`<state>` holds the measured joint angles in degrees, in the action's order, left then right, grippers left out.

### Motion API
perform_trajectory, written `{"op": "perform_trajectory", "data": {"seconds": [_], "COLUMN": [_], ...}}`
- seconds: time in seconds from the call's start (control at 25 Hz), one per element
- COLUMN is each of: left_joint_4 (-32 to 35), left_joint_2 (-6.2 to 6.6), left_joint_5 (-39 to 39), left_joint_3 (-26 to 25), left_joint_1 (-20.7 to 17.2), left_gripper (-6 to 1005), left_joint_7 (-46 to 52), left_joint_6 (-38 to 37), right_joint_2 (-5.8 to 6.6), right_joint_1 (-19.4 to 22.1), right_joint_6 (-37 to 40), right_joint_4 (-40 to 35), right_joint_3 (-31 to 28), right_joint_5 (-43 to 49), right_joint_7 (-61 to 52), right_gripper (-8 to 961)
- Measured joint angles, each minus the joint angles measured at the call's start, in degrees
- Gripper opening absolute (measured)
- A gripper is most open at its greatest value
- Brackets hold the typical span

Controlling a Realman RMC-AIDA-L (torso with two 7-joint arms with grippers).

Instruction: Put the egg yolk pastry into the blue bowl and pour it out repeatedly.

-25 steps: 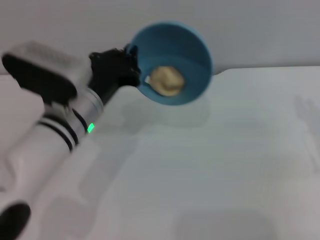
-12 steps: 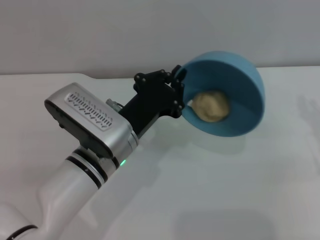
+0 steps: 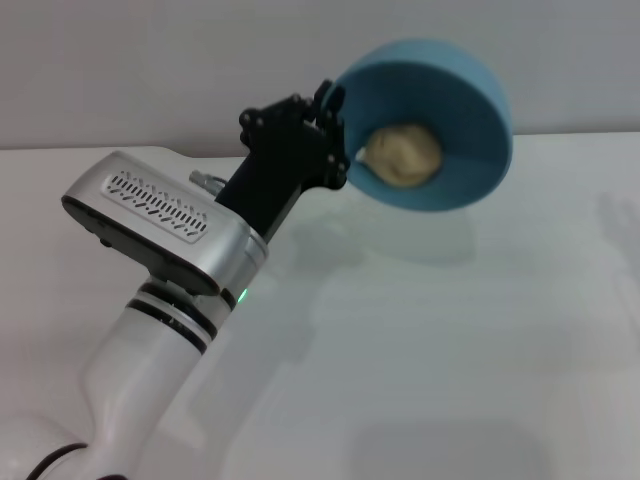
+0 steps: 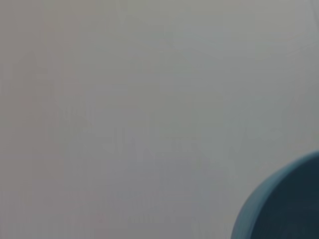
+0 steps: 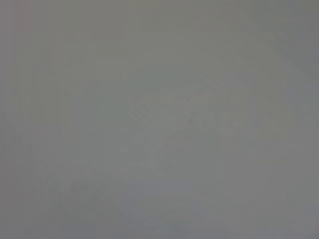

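In the head view my left gripper (image 3: 340,125) is shut on the rim of the blue bowl (image 3: 455,175) and holds it in the air above the white table, tilted steeply with its opening facing the camera. The pale beige egg yolk pastry (image 3: 403,154) rests inside the bowl against its wall. A curved piece of the blue bowl (image 4: 284,204) shows in a corner of the left wrist view. My right gripper is not in any view; the right wrist view shows only plain grey.
The white table (image 3: 450,350) spreads below the bowl, with a grey wall behind it. My left arm (image 3: 160,270) crosses the table's left half.
The left gripper has lifted the bowl up and a little to the left since half a second ago. The pastry stays inside the bowl.
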<state>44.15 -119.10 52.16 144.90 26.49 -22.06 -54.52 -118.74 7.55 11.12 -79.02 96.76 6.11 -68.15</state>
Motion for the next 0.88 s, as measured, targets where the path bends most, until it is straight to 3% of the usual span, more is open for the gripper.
{"op": "perform_trajectory", "data": {"seconds": [0.2,0.52,0.88], "left_joint_4": [-0.19,0.23,0.03], "left_joint_2": [0.01,0.01,0.01], "left_joint_5": [4.43,5.15,5.13], "left_joint_3": [1.74,3.43,4.65], "left_joint_1": [1.61,1.01,1.39], "left_gripper": [-1,0,1], "left_joint_7": [-3.08,-2.63,-1.29], "left_joint_6": [-6.17,-14.98,-17.44], "right_joint_2": [0.0,0.0,0.0], "right_joint_1": [-0.25,-0.25,-0.5], "right_joint_6": [0.08,1.52,2.81], "right_joint_4": [0.01,0.14,0.94], "right_joint_3": [0.0,0.0,0.01], "right_joint_5": [0.13,0.21,0.13], "right_joint_7": [-0.01,-0.01,-0.02], "right_gripper": [400,399,399]}}
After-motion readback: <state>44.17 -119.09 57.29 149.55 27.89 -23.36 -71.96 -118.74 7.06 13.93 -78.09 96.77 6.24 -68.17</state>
